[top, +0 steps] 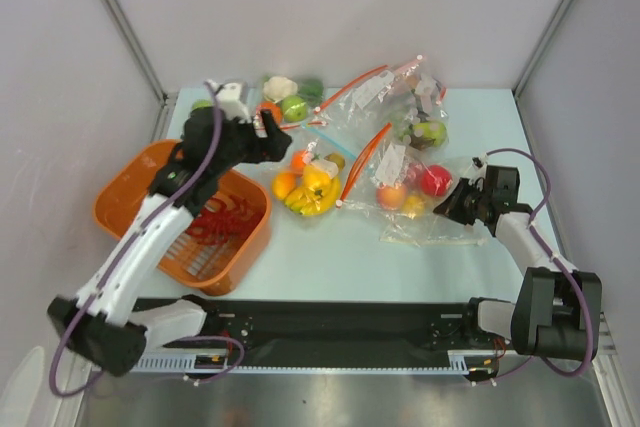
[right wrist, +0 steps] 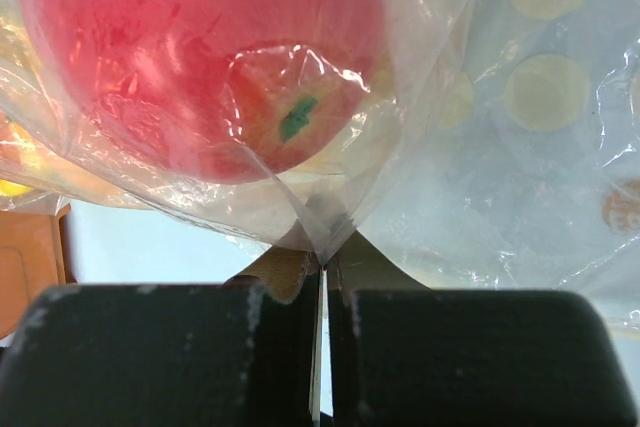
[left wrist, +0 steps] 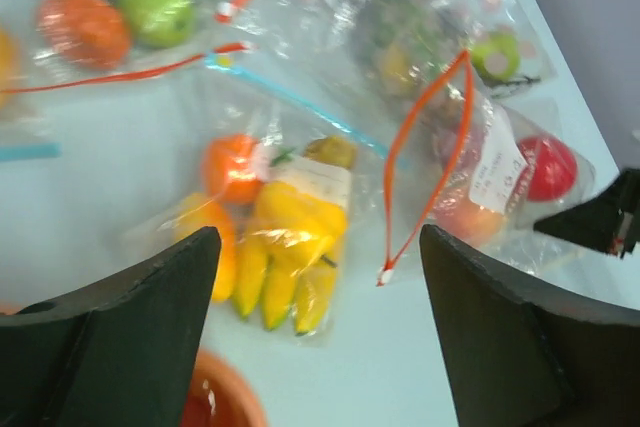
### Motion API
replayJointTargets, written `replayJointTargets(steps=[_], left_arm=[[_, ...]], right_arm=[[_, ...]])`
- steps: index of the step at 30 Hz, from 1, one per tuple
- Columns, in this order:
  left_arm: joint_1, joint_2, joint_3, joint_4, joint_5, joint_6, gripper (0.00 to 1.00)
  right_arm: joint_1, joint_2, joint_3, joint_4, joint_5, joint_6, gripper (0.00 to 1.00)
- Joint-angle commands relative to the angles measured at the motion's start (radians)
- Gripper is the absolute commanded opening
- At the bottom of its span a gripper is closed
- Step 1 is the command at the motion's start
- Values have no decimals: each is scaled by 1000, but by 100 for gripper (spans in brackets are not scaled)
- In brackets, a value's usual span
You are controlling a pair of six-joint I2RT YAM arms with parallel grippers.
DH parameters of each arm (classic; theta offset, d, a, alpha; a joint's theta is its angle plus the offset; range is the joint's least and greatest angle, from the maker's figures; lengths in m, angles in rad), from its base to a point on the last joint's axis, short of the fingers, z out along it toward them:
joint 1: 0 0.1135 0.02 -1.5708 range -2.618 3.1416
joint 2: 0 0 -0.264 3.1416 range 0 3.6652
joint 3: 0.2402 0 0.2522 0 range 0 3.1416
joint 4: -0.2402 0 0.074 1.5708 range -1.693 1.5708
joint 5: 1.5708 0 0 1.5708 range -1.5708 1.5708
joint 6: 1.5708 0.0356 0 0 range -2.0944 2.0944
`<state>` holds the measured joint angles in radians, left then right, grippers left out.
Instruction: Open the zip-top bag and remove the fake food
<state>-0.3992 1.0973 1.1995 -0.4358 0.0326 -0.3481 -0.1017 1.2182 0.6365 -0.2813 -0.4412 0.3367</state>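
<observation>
Here, the zip-top bag (top: 405,209) lies right of centre on the tabletop (top: 330,257), the two sides of its orange-red zip strip (left wrist: 430,147) parted along the bag's left side. A red apple (right wrist: 200,57) and a peach-orange fruit (top: 391,195) sit inside it. The right gripper (right wrist: 322,272), jaws closed, pinches the bag's plastic just beside the apple. The left gripper (left wrist: 320,247) hangs spread wide and empty above a blue-zip bag of bananas (left wrist: 290,237). A dark-red toy (top: 222,217) lies in the orange basket (top: 108,205) at the tabletop's left.
</observation>
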Motion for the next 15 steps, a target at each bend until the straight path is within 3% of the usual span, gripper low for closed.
replayJointTargets(steps=[1, 5, 11, 15], left_arm=[[-70, 149, 78, 198, 113, 46, 84], [-98, 349, 190, 267, 289, 52, 69], [-136, 599, 382, 246, 320, 104, 55], [-139, 706, 433, 241, 351, 126, 46]], right_arm=[[0, -25, 38, -4, 6, -16, 0], [-4, -26, 37, -7, 6, -13, 0], [-13, -32, 37, -7, 4, -7, 0], [-18, -39, 37, -7, 7, -5, 0]])
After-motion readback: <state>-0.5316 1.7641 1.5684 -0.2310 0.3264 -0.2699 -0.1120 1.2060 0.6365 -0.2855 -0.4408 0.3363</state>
